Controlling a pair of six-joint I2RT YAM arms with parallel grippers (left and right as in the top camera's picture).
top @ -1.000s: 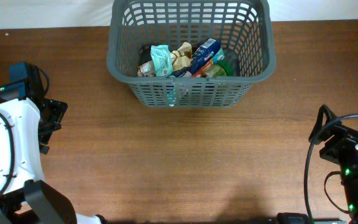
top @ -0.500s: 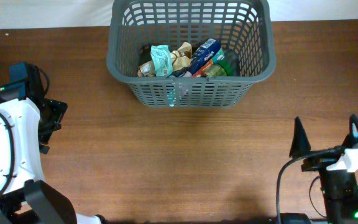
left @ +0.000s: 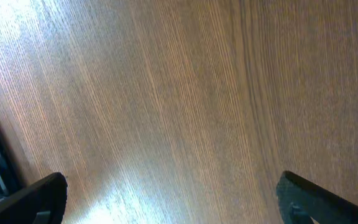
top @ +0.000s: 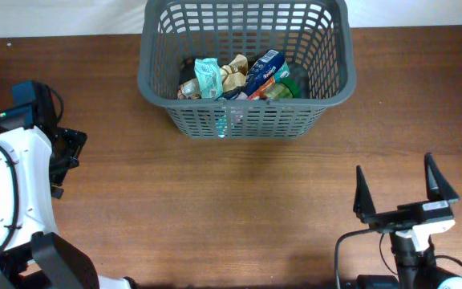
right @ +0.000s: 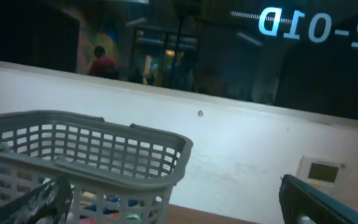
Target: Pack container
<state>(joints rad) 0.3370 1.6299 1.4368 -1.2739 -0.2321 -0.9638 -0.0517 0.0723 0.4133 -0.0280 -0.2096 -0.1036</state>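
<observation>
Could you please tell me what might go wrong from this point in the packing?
The right end effector, open and empty, faces the container; reaching in, a finger could catch its slotted wall.
A knock could push the container, which sits by the far edge of the table, off it.

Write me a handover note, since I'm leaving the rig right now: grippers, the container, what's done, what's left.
Left gripper: open, empty, over bare table.
Right gripper: open, empty, raised at the front right, facing the container.
Container: middle of the table's back edge, snack packets inside.
Done: those packets are packed.
Left: no loose item shows outside it; probably just confirm and park the arms.
</observation>
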